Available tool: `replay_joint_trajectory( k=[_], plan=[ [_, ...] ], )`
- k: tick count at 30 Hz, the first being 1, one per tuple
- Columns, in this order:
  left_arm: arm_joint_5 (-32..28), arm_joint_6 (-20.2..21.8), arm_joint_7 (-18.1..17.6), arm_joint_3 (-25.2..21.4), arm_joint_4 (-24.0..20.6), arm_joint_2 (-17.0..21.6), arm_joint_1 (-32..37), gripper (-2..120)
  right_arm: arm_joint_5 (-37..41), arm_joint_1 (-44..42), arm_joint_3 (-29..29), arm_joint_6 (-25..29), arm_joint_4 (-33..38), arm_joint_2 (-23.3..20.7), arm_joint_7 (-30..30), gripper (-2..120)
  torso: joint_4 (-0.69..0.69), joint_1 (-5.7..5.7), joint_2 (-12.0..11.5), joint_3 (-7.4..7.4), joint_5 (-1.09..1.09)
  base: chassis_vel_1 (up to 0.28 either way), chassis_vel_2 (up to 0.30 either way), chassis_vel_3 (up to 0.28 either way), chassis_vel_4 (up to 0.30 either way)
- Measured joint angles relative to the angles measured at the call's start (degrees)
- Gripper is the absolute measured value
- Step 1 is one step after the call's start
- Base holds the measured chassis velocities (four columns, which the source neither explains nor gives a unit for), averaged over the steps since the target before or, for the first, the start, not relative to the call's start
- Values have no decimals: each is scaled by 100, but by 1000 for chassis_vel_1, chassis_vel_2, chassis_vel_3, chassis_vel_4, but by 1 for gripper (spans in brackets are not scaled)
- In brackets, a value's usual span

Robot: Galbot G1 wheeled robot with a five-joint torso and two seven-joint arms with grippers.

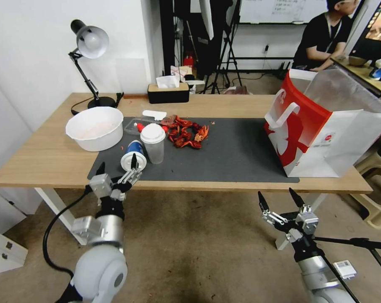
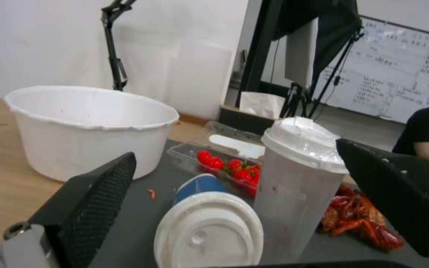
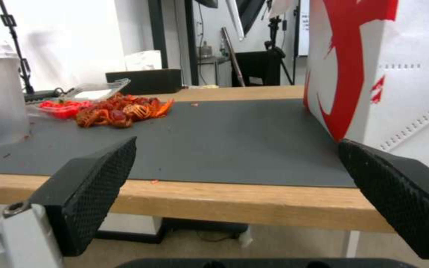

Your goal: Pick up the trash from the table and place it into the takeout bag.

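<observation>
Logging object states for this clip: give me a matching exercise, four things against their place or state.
Things:
1. blue cup
2. clear cup
3. takeout bag
4. right claw

States:
A. open, below the table edge
B. upright on the mat, white lid on
C. standing at the mat's right end
D. tipped over, lid facing the left claw

Pairs: 1-D, 2-B, 3-C, 4-A

A white wall [image 1: 39, 63] runs along the left, with a grey-shaded desk lamp [image 1: 89, 42] on a black arm standing before it. The floor [image 1: 190, 252] is worn, mottled brown (it looks like concrete or thin carpet). Behind, dark tripods [image 1: 228, 54] and stands crowd a doorway-like gap, and a whiteboard [image 2: 403, 74] with writing hangs on the far wall. A beige plastic stool [image 1: 375, 198] sits at the right, a white cabinet [image 1: 5, 248] at lower left.
</observation>
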Motion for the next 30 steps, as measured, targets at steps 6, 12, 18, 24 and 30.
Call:
replay_joint_trajectory(
  k=[6, 12, 18, 24, 30],
  plan=[
    [-194, 441, -121, 98, 269, 302, -504, 100, -48, -27, 43, -10, 14, 59, 49, 100, 0, 0, 0, 0, 0, 0, 0, 0, 0],
    [-282, 757, -177, 129, 499, 550, -785, 100, -106, -51, 58, -13, 23, 128, 67, 100, 0, 0, 0, 0, -1, 0, 0, 0, 0],
    [-275, 959, -132, 193, 688, 704, -947, 100, -158, -62, 60, -13, 23, 196, 85, 100, 1, 0, 0, 0, 0, 0, 0, 0, 0],
    [-289, 1151, -105, 300, 876, 744, -1162, 100, -183, -127, 116, 24, 36, 253, 92, 100, 1, 0, 0, 0, 0, 0, 0, 0, 0],
    [-297, 1349, -156, 348, 1060, 744, -1327, 100, -185, -139, 141, 36, 30, 254, 100, 100, 1, 0, 0, 0, 0, 0, 0, 0, 0]
  ],
)
